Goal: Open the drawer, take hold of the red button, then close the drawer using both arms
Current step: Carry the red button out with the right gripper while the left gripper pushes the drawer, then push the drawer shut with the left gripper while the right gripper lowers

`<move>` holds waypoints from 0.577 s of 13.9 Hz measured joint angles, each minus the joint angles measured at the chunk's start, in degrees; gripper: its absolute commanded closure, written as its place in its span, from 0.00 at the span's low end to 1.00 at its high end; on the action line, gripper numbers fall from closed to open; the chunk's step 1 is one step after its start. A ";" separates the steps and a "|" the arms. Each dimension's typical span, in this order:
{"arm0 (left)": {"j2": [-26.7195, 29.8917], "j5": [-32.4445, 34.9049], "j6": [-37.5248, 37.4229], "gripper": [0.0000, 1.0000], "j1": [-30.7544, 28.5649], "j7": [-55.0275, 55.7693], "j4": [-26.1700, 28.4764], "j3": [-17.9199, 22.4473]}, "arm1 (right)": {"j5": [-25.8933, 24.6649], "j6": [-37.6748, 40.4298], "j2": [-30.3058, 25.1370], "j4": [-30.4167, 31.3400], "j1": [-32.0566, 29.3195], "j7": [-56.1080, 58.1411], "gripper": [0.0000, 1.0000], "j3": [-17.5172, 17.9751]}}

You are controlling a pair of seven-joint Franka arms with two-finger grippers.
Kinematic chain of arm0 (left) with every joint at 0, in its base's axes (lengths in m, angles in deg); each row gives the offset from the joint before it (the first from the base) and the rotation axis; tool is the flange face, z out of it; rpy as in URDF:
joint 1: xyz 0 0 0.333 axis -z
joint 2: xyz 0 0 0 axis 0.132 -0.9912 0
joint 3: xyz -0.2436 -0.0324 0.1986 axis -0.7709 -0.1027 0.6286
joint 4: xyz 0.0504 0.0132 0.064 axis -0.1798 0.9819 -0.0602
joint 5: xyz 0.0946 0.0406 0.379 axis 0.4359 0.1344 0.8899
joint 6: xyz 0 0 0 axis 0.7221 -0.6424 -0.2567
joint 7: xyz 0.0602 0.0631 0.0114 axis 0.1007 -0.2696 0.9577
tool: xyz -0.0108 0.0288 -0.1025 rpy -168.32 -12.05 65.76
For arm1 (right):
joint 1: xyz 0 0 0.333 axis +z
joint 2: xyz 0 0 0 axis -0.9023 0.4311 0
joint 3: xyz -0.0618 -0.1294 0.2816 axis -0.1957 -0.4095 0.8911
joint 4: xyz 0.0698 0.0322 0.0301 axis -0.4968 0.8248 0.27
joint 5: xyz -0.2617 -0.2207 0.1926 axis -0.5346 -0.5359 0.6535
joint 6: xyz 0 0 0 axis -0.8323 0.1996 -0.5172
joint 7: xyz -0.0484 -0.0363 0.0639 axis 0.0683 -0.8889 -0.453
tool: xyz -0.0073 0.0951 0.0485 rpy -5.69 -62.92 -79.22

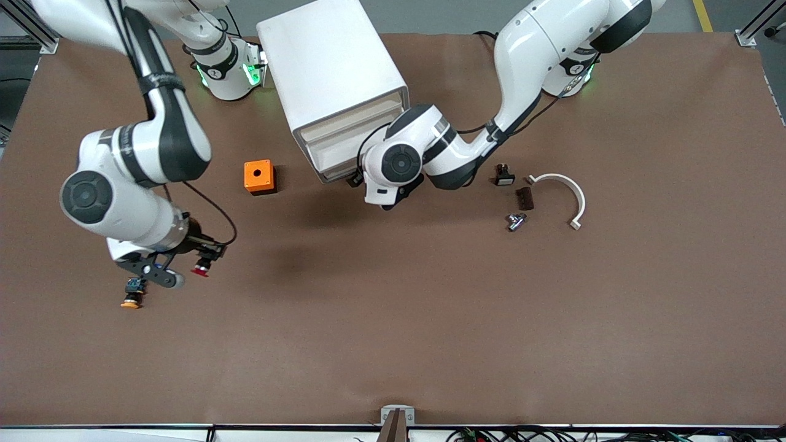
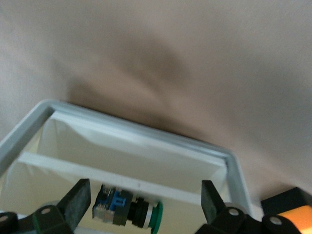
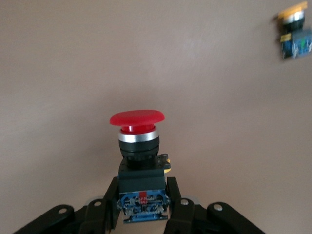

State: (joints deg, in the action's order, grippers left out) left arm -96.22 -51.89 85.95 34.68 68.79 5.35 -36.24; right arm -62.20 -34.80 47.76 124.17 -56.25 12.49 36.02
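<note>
My right gripper (image 1: 198,263) is shut on the black-and-blue body of the red-capped button (image 1: 201,269) and holds it well above the table toward the right arm's end. In the right wrist view the button (image 3: 136,118) stands cap outward between my fingers (image 3: 176,204). My left gripper (image 1: 355,180) is at the front of the white drawer cabinet (image 1: 331,67), mostly hidden under its wrist. In the left wrist view it (image 2: 144,200) is open over the open drawer (image 2: 146,131), with a green-capped button (image 2: 129,212) lying in the drawer between the fingers, untouched.
An orange-yellow-capped button (image 1: 131,294) lies beside my right gripper. An orange box (image 1: 259,177) stands by the cabinet. Toward the left arm's end lie a black button with a white face (image 1: 503,176), a dark block (image 1: 524,197), a metal fitting (image 1: 516,221) and a white curved clamp (image 1: 568,190).
</note>
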 measured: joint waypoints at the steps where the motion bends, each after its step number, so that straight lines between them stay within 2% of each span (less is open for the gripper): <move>1: 0.00 0.00 -0.21 0.00 0.89 0.86 0.28 -0.03 | 0.00 -3.49 0.56 2.25 -1.80 3.88 1.00 0.01; 4: 0.02 0.35 -0.24 0.00 2.79 2.67 1.19 -0.17 | 0.00 -9.49 3.59 5.83 -4.87 10.82 1.00 0.06; 8: 0.04 0.64 -0.23 0.00 2.77 3.01 1.44 -0.02 | -1.41 -13.68 8.13 5.97 -7.60 16.27 1.00 0.08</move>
State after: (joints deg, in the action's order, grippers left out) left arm -96.17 -51.26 85.72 37.45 71.80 6.80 -36.26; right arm -63.61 -48.47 55.89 130.14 -63.85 28.76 36.10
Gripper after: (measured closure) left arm 0.000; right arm 0.581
